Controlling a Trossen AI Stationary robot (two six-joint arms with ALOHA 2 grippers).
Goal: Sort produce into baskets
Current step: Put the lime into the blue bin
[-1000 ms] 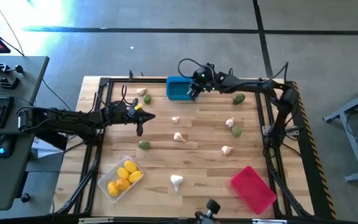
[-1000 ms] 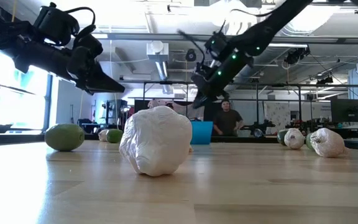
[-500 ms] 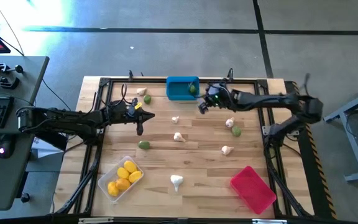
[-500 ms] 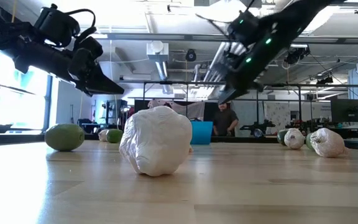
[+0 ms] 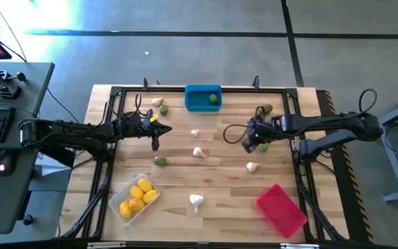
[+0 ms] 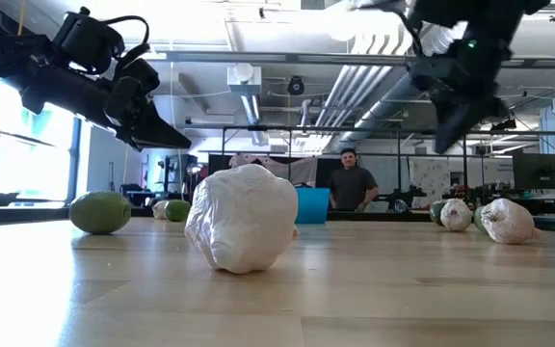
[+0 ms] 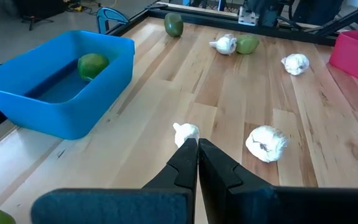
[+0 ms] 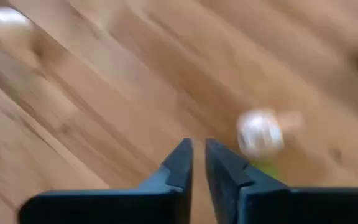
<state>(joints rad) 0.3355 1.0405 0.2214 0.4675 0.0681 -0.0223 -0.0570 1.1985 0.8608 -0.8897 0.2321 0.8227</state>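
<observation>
From above, you'll see the right gripper (image 5: 249,143) over the wooden table (image 5: 220,176), near a white garlic bulb (image 5: 252,166), well right of the blue plastic bin (image 5: 200,101) holding a green round piece (image 5: 213,99). Its wrist view shows the fingers (image 8: 180,163) narrowly apart, empty. The left gripper (image 7: 197,146) is pressed closed, empty, left of that bin.
</observation>
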